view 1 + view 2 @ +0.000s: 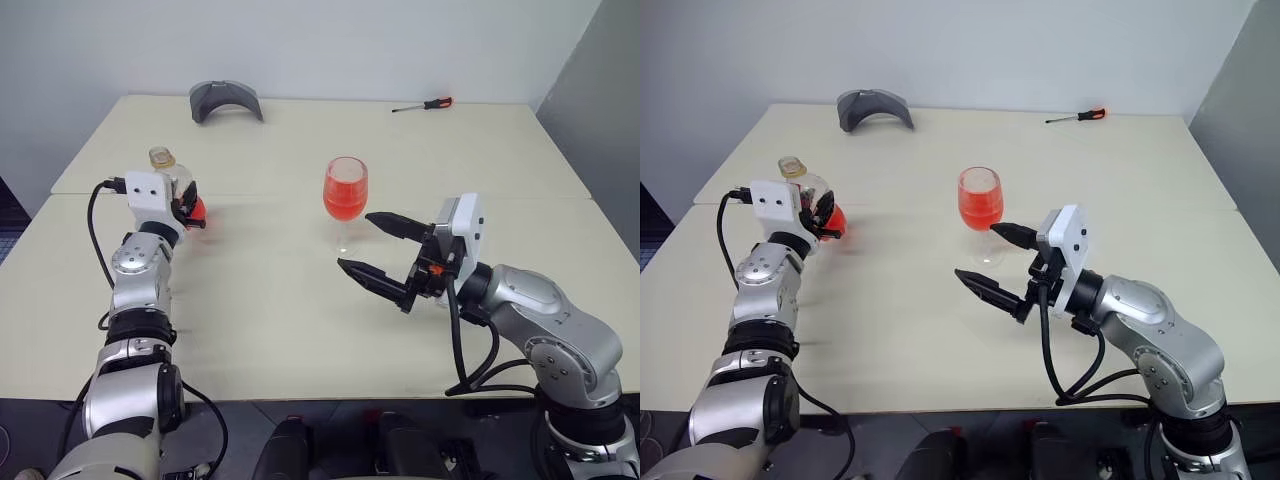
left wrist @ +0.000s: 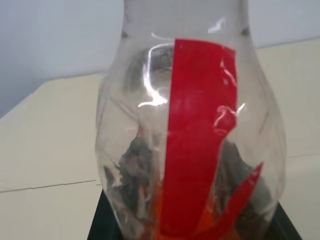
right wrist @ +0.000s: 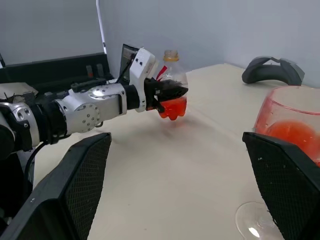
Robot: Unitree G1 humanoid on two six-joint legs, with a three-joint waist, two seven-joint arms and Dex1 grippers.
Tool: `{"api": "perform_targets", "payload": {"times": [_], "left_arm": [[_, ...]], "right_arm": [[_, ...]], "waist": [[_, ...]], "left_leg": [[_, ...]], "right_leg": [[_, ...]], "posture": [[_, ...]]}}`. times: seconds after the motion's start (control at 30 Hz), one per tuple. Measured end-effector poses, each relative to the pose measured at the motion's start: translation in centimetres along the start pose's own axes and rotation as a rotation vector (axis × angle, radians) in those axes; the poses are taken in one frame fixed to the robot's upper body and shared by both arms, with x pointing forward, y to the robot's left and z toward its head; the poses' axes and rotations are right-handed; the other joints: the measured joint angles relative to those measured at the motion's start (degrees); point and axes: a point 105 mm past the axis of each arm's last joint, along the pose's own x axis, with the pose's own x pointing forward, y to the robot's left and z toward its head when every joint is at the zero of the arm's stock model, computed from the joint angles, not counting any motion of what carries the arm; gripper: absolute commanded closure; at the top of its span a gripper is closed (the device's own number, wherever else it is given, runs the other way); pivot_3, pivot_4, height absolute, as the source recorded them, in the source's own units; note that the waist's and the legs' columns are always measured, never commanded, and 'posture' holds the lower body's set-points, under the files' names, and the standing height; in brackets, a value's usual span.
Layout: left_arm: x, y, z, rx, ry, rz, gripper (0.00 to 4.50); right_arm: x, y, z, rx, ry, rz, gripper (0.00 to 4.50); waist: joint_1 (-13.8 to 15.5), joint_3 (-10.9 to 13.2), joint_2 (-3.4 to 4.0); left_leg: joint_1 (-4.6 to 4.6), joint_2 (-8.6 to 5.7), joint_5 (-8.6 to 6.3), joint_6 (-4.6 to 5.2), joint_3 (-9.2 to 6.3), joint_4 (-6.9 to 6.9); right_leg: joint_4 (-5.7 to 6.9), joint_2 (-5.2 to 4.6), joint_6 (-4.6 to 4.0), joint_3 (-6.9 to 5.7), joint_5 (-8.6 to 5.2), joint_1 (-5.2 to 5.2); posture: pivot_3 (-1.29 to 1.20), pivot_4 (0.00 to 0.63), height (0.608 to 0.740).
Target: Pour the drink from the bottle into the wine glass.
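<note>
Already the wine glass (image 1: pixel 345 190) at the middle of the surface (image 1: pixel 300 330) holds most of the drink (image 1: pixel 345 202). My left tool (image 3: pixel 170 92) grips the roughly one-third full, uncapped bottle (image 3: pixel 171 85) upright just above the surface's left side; my right tool (image 1: pixel 385 250) is wide open beside the glass, holding nothing. I judge only setting down remains.

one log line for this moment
left gripper: shut on clear plastic bottle | right gripper: open, empty | stemmed wine glass: holds red drink

bottle (image 2: pixel 190 140) – clear glossy plastic, glare streaks; wine glass (image 1: pixel 346 190) – smooth shiny glass; surface (image 1: pixel 300 320) matt cream; pincer fingers (image 3: pixel 75 185) matt black, textured.
</note>
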Motion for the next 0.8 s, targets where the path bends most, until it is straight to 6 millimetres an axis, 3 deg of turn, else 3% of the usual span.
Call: {"api": "perform_targets", "payload": {"times": [0.1, 0.33, 0.5, 0.67, 0.8], "left_arm": [[0.0, -1.3, -1.1, -0.090, 0.020, -0.009, 3.31], [-0.2, -0.9, -1.4, -0.162, 0.033, 0.003, 3.31], [-0.3, -1.3, -1.7, -0.093, 0.058, -0.012, 1.64], [-1.1, -1.9, -3.8, -0.064, 0.135, -0.038, 0.04], [-1.0, -2.0, -2.9, -0.055, 0.117, -0.042, 0.01]], "right_arm": [[0.2, -0.2, 0.5, -0.004, -0.017, -0.017, 0.00], [0.0, -0.6, 0.5, -0.004, -0.010, -0.047, 0.00], [0.1, -0.7, 0.6, -0.008, -0.012, -0.044, 0.00], [0.2, -0.9, 0.6, -0.006, -0.010, -0.044, 0.00], [0.3, -0.9, 0.7, -0.005, -0.012, -0.037, 0.00]], "waist": [[-0.1, 0.0, -0.06], [-0.3, -0.1, -0.08], [-0.3, -0.3, -0.03], [-0.3, -0.3, -0.03], [-0.3, -0.3, -0.03]], "left_leg": [[0.00, 0.00, 0.00, 0.00, 0.00, 0.00], [0.02, 0.02, 0.00, 0.01, -0.02, 0.00], [0.08, 0.02, -0.01, 0.02, -0.02, -0.02], [0.08, 0.02, -0.09, 0.15, -0.04, -0.02], [0.07, 0.01, -0.09, 0.16, -0.03, -0.02]], "right_leg": [[0.01, 0.00, 0.00, 0.00, 0.00, 0.00], [0.03, 0.03, 0.00, 0.02, 0.00, 0.00], [0.03, 0.04, 0.00, 0.04, 0.00, 0.02], [0.03, 0.04, 0.00, 0.02, 0.00, 0.03], [0.00, 0.04, 0.00, 0.04, 0.00, 0.05]], "posture": [[0.00, 0.150, 0.740], [0.00, 0.150, 0.740], [0.00, 0.150, 0.740], [0.00, 0.150, 0.740], [0.00, 0.150, 0.740]]}}
